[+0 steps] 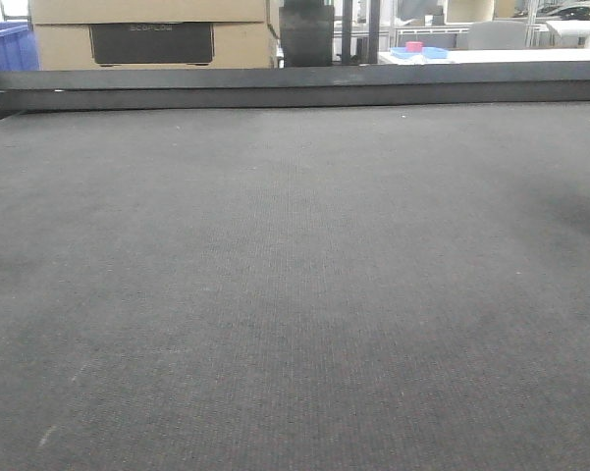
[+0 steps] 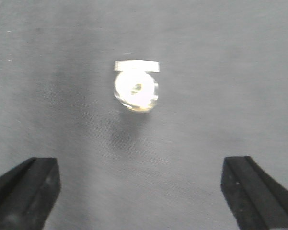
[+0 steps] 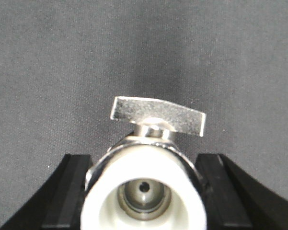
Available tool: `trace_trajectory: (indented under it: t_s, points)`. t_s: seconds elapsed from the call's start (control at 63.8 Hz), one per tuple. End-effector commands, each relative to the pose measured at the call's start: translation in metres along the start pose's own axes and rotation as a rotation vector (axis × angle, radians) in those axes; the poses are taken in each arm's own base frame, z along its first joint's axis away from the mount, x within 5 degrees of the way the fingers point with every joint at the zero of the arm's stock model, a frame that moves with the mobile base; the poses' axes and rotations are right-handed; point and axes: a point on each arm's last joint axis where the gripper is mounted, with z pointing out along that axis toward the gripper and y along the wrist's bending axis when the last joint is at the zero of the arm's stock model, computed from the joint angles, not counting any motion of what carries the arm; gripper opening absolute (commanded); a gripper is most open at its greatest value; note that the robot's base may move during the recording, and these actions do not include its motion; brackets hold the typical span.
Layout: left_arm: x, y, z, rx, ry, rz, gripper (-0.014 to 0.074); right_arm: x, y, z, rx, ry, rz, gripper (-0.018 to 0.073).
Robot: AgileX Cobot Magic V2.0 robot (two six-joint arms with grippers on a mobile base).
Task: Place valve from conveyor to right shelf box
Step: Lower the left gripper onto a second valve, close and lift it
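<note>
Right gripper (image 3: 144, 158) clamped on valve (image 3: 144, 191): fingers against both sides of its body, white cap facing the camera, handle up, above the conveyor (image 3: 62, 57). Left gripper (image 2: 141, 162) spread wide, holding nothing. Its view shows a valve (image 2: 135, 89) ahead of it on the belt, centred, well apart. Can't tell if it's the same one.

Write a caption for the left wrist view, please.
Open left gripper facing the valve that lies on the grey conveyor.
</note>
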Motion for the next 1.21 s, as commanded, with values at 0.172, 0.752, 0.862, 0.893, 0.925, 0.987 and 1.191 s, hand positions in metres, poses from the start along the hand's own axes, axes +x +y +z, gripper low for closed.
trace_trajectory:
  t_s: [0.172,0.752,0.862,0.893,0.925,0.987,1.191]
  points:
    - [-0.026,0.008,0.064,0.018,0.057,0.036,0.0579,-0.004,-0.001,-0.009,0.003,-0.074,0.01,-0.0154]
    - [-0.03,0.007,0.156,0.072,0.175,0.01,0.0579,-0.008,-0.001,-0.009,0.007,-0.11,0.01,-0.0154]
    - [-0.028,0.007,0.157,0.073,0.187,0.011,0.0579,-0.008,-0.001,-0.009,0.008,-0.114,0.01,-0.0154]
    - [-0.028,0.007,0.157,0.073,0.187,0.011,0.0579,-0.008,-0.002,-0.009,0.008,-0.116,0.01,-0.0154]
    - [-0.028,0.007,0.156,0.073,0.189,0.011,0.0577,-0.008,-0.002,-0.009,0.008,-0.118,0.01,-0.0154]
    - [-0.028,0.007,0.156,0.073,0.191,0.011,0.0555,-0.009,-0.002,-0.009,0.009,-0.123,0.01,-0.0154]
    - [-0.026,0.007,0.156,0.079,0.216,0.012,0.0188,-0.009,-0.002,-0.009,0.009,-0.128,0.01,-0.0154]
